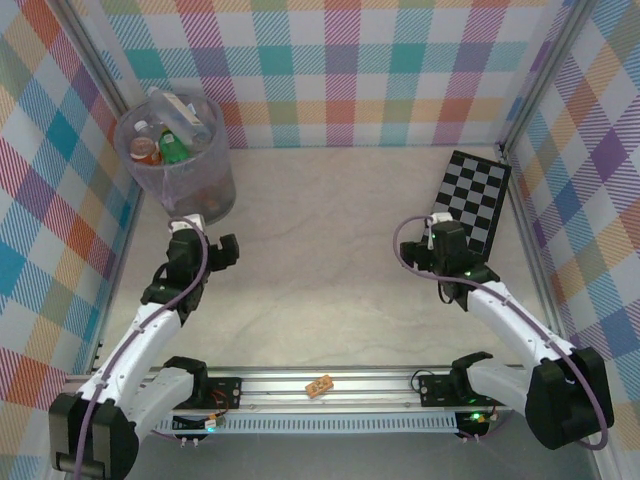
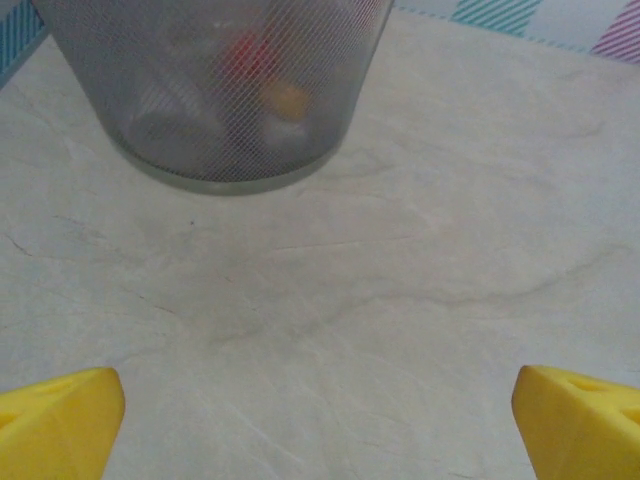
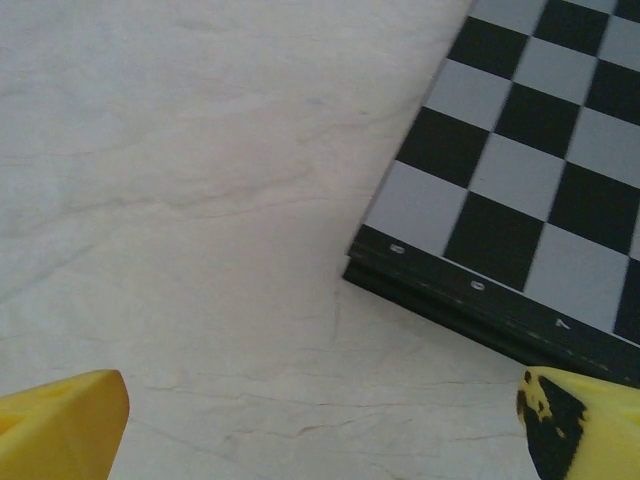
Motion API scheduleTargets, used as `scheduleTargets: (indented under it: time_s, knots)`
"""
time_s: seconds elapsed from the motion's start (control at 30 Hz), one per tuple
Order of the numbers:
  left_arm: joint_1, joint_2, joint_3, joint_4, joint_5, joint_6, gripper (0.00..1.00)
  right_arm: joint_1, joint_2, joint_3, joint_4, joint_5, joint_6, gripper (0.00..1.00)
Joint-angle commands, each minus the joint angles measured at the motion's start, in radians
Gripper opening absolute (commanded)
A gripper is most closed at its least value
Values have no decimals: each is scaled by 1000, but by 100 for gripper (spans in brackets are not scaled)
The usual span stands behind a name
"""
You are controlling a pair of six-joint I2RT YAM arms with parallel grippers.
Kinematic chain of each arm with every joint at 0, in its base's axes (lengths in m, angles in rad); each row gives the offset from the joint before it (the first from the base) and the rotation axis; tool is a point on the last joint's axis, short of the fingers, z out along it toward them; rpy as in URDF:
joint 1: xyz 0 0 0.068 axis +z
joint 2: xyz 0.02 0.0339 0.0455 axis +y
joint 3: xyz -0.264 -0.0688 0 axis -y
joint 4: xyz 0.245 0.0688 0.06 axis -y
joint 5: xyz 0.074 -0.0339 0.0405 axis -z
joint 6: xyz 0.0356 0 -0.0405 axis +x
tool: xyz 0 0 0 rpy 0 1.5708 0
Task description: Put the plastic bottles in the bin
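Now the left tool [image 2: 320,425] gapes, facing the bin [image 2: 220,150], well above the table.

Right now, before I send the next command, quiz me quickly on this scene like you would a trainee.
1. What lies inside the bin?
2. True or false: the left gripper is shut on a bottle.
3. What lies closest to the right gripper: A the bin, B the checkerboard, C a bottle?
Key: 1 plastic bottles; 2 false, it is open and empty; 3 B.
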Motion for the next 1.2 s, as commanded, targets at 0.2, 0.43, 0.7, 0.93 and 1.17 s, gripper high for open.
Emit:
scheduleTargets:
  time_s: [0.2, 0.43, 0.7, 0.93, 1.17]
  knots:
    - [-5, 288, -121, 494, -152, 137, 100, -60, 123, -111, 307, 74, -82, 99]
    - [37, 485, -122, 767, -100, 166, 100, -80, 181, -181, 557, 105, -140, 99]
    - [120, 613, -113, 897, 19, 159, 100, -122, 306, -187, 839, 38, -207, 99]
    - [118, 657, -165, 1025, 51, 178, 100, -202, 416, -170, 941, -96, -130, 100]
    - [117, 662, -161, 1026, 49, 179, 100, -257, 459, -196, 1001, -131, -71, 100]
